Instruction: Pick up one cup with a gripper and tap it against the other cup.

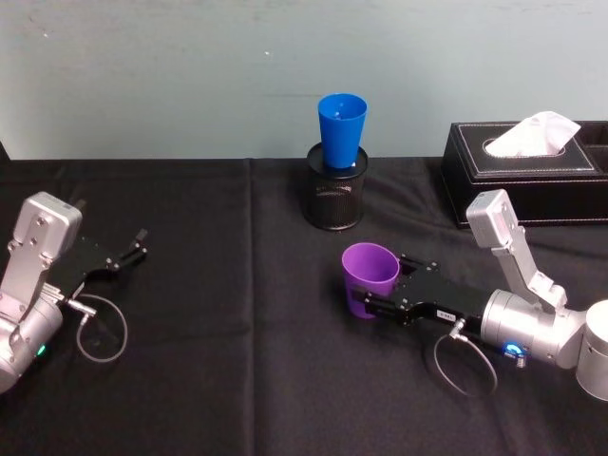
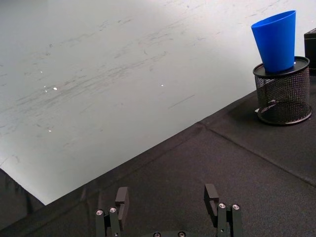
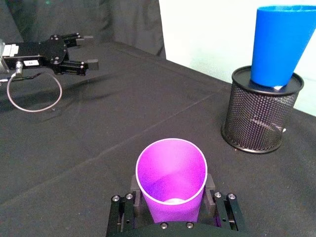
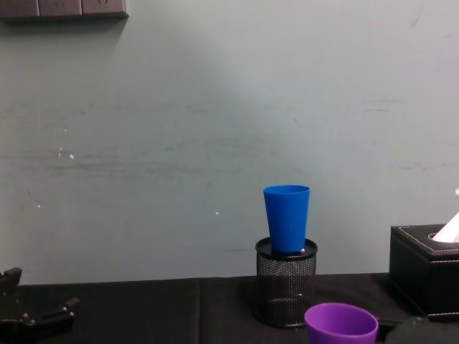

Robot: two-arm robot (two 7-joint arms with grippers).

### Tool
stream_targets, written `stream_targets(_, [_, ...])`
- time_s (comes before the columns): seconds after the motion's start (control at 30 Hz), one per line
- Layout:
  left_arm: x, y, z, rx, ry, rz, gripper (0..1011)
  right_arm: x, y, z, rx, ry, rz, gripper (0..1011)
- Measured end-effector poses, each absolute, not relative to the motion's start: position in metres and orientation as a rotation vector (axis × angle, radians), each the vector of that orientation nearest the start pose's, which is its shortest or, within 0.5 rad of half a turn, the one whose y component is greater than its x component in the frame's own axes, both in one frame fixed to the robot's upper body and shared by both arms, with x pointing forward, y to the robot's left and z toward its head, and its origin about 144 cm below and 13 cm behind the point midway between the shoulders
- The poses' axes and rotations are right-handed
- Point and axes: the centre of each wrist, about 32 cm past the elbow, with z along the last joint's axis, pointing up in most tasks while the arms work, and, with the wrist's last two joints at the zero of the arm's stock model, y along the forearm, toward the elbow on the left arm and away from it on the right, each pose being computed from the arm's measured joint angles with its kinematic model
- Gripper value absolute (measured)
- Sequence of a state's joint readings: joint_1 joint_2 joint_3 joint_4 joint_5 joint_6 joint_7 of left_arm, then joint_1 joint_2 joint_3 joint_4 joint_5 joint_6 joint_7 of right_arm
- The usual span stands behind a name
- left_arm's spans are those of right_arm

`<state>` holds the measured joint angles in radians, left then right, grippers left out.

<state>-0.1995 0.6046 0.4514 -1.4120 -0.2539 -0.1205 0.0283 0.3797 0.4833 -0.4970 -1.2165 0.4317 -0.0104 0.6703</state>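
Note:
The purple cup (image 1: 369, 275) stands mouth up on the black cloth, right of centre. My right gripper (image 1: 385, 283) is shut on it, one finger on each side of its wall. In the right wrist view the purple cup (image 3: 171, 168) sits between the pads of the right gripper (image 3: 172, 190). Whether its base is off the cloth I cannot tell. The blue cup (image 1: 342, 128) stands upright on top of a black mesh pen holder (image 1: 334, 199) farther back, apart from the purple one. My left gripper (image 1: 138, 245) rests open at the far left, holding nothing.
A black tissue box (image 1: 527, 180) with a white tissue sits at the back right, close behind the right arm. A pale wall runs along the table's far edge. Bare black cloth lies between the two arms and in front of the pen holder (image 3: 259, 116).

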Motion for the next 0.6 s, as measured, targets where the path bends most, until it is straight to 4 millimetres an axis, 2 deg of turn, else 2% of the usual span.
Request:
stream_targets(0.2, [0.489, 0.31, 1.14, 0.304, -0.285, 1.248, 1000, 0.543, -0.288, 1.154, -0.218, 0.018, -0.647, 726])
stream_targets(0.6, [0.489, 0.31, 1.14, 0.304, -0.285, 1.248, 1000, 0.541, -0.28, 1.201, -0.181, -0.016, -0.639, 726])
